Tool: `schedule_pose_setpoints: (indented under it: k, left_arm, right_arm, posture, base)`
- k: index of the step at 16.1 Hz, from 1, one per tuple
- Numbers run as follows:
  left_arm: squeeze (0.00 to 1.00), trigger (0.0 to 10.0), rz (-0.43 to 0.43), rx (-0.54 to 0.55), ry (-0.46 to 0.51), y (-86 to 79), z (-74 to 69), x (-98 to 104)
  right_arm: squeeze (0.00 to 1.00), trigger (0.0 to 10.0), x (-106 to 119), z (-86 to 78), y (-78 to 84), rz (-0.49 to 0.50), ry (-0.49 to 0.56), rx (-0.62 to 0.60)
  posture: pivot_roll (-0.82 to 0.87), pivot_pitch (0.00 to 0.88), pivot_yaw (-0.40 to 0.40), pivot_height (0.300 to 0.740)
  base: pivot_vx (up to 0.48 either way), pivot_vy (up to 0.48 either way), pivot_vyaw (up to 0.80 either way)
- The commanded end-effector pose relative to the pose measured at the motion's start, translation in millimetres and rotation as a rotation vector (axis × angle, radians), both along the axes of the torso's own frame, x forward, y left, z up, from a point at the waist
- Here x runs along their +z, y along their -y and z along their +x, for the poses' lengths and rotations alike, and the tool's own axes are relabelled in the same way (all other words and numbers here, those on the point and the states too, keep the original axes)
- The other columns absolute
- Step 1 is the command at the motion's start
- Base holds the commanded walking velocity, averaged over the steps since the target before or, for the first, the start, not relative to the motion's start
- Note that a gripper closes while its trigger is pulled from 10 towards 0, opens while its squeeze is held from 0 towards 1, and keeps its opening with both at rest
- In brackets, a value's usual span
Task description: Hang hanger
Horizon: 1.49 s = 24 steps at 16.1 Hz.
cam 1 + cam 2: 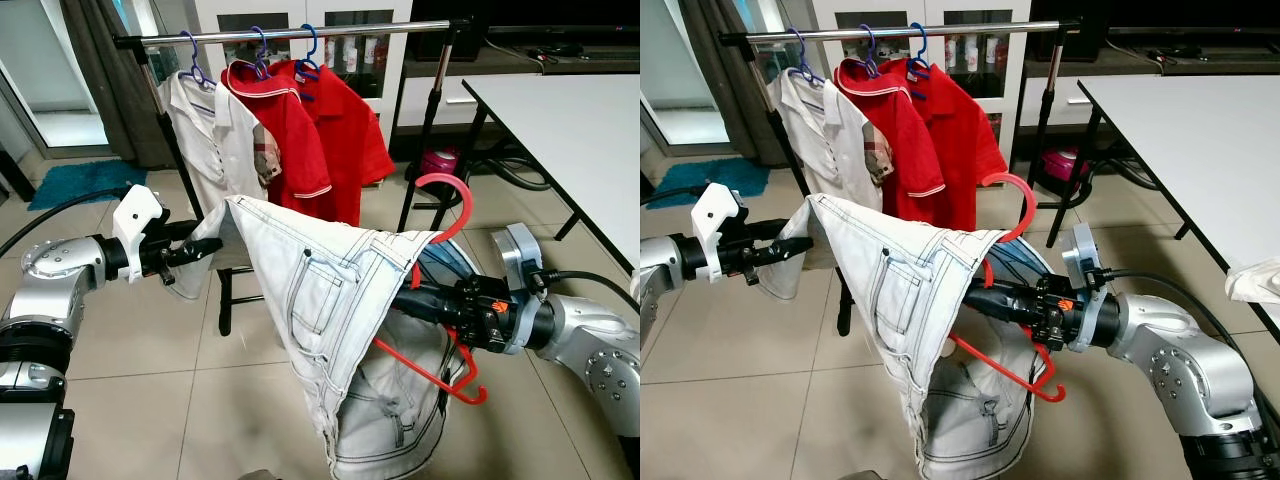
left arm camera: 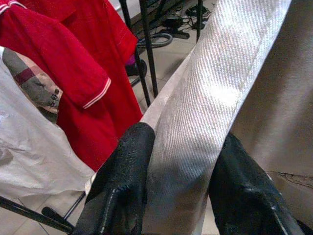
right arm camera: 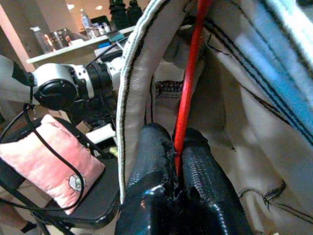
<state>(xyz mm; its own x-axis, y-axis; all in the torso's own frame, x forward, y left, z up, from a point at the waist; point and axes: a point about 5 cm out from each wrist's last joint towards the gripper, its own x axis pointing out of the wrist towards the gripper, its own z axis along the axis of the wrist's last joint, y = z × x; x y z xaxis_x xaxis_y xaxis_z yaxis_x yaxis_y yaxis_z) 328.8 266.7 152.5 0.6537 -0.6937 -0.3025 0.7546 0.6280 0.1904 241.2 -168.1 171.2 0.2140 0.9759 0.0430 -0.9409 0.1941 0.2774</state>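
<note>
Most of the red hanger (image 1: 445, 290) was hidden under the white jeans (image 1: 330, 300); just its hook & lower bar showed. Right gripper (image 3: 178, 152) was clamped on the hanger's thin red bar, fingers partly buried in the cloth, near & right of centre. Left gripper (image 2: 183, 161) pinched the end of a jeans leg at the left, stretching it out. Rail (image 1: 300, 33) w/ two red shirts (image 1: 320, 140) & a white shirt (image 1: 215, 135) stood farther back, well apart from the hanger hook.
</note>
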Motion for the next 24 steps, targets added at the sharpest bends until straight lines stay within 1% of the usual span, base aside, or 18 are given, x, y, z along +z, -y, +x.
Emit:
schedule_pose_setpoints:
  k: [1,3,4,5,7,8,9,10,11,12,13,14,20,22,24]
  left_arm:
    - [0.00,0.0,0.005,0.014,0.031,-3.1,3.5,8.9]
    - [0.00,0.0,-0.011,0.047,0.048,-4.9,5.9,11.1]
    - [0.00,0.0,-0.034,0.061,0.054,-5.8,7.1,13.2]
    - [0.00,0.0,-0.090,0.103,0.071,-8.8,9.9,18.8]
    - [0.00,0.0,-0.168,0.182,0.111,-16.8,13.0,27.6]
    - [0.00,0.0,-0.223,0.278,0.152,-26.2,15.6,34.3]
    - [0.00,0.0,-0.248,0.344,0.166,-32.5,16.9,36.6]
    - [0.00,0.0,-0.290,0.444,0.174,-42.1,18.0,38.5]
    - [0.00,0.0,-0.307,0.504,0.172,-48.3,17.8,38.0]
    - [0.00,0.0,-0.307,0.541,0.166,-51.9,17.5,37.0]
    - [0.00,0.0,-0.291,0.603,0.152,-58.2,16.2,33.5]
    - [0.00,0.0,-0.280,0.627,0.144,-60.4,15.6,31.2]
    - [0.00,0.0,-0.222,0.678,0.117,-63.5,14.9,24.1]
    - [0.00,0.0,-0.219,0.742,0.127,-72.7,12.5,26.1]
    - [0.00,0.0,-0.219,0.729,0.124,-75.4,11.0,28.4]
  right_arm:
    - [0.00,10.0,13.9,-0.3,-0.7,0.040,0.061,0.012]
    - [0.00,10.0,13.0,-1.1,-1.1,0.041,0.058,0.012]
    - [0.00,10.0,12.7,-1.3,-1.1,0.042,0.057,0.009]
    - [0.00,10.0,12.3,-1.5,-0.5,0.046,0.058,0.001]
    - [0.00,10.0,11.8,-2.3,1.4,0.054,0.057,-0.014]
    - [0.00,10.0,12.0,-3.4,2.6,0.062,0.056,-0.020]
    - [0.00,10.0,12.2,-3.9,3.1,0.065,0.055,-0.023]
    - [0.00,10.0,12.4,-4.4,3.6,0.068,0.055,-0.026]
    - [0.00,10.0,12.3,-4.6,3.9,0.070,0.055,-0.028]
    - [0.00,10.0,12.5,-4.6,4.0,0.071,0.055,-0.029]
    - [0.00,10.0,13.0,-4.8,4.3,0.075,0.056,-0.032]
    - [0.00,10.0,13.4,-4.7,4.3,0.077,0.056,-0.034]
    - [0.00,10.0,15.4,-3.3,4.2,0.092,0.061,-0.042]
    - [0.00,10.0,15.9,-3.0,6.0,0.096,0.063,-0.050]
    - [0.00,10.0,16.4,-3.1,7.7,0.096,0.064,-0.057]
  posture:
    - [-0.07,0.000,0.078,0.740]
    - [-0.07,0.000,0.080,0.740]
    - [-0.07,0.000,0.082,0.740]
    - [-0.07,0.000,0.084,0.740]
    - [-0.07,0.000,0.087,0.740]
    - [-0.07,0.000,0.088,0.740]
    - [-0.07,0.000,0.088,0.740]
    - [-0.07,0.000,0.089,0.740]
    - [-0.07,0.000,0.090,0.740]
    - [-0.07,0.000,0.091,0.740]
    - [-0.07,0.000,0.090,0.740]
    - [-0.07,0.000,0.090,0.740]
    - [-0.06,0.000,0.089,0.740]
    - [-0.06,0.000,0.092,0.740]
    - [-0.06,0.000,0.093,0.740]
  base:
    - [0.000,0.000,0.00]
    - [0.000,0.000,0.00]
    - [0.000,0.000,0.00]
    - [0.000,0.000,0.00]
    - [0.000,0.000,0.00]
    - [0.000,0.000,0.00]
    - [0.000,0.000,0.00]
    - [0.000,0.000,0.00]
    - [0.000,0.000,0.00]
    - [0.000,0.000,0.00]
    - [0.000,0.000,0.00]
    - [0.000,0.000,0.00]
    - [0.000,0.000,0.00]
    - [0.000,0.000,0.00]
    - [0.000,0.000,0.00]
